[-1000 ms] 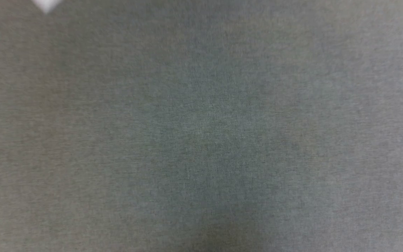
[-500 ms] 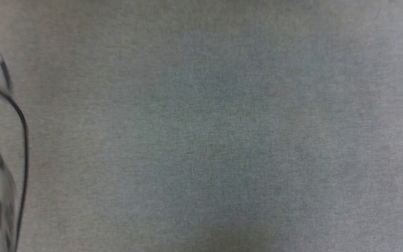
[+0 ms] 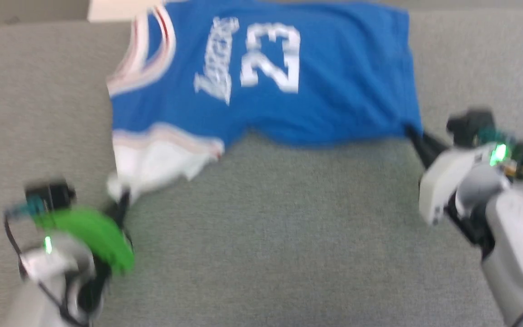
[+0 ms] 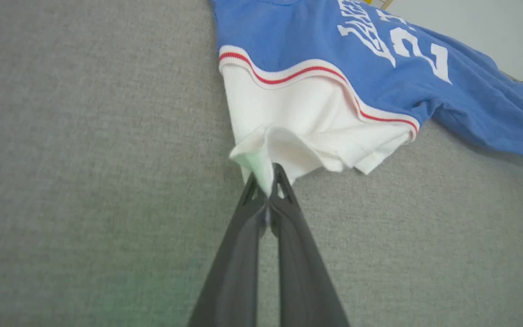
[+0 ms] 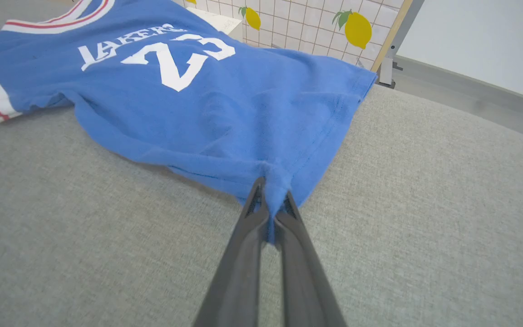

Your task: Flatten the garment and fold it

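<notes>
**Shirt Held at Both Ends**

The garment lies sideways on the grey surface, just past both tools. The left tool is pinched tight on its white sleeve. The right tool is pinched tight on its blue bottom corner. Pulling apart should smooth it.

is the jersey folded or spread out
Spread out, not folded: the garment lies open on the grey surface, its number 23 showing.
</notes>
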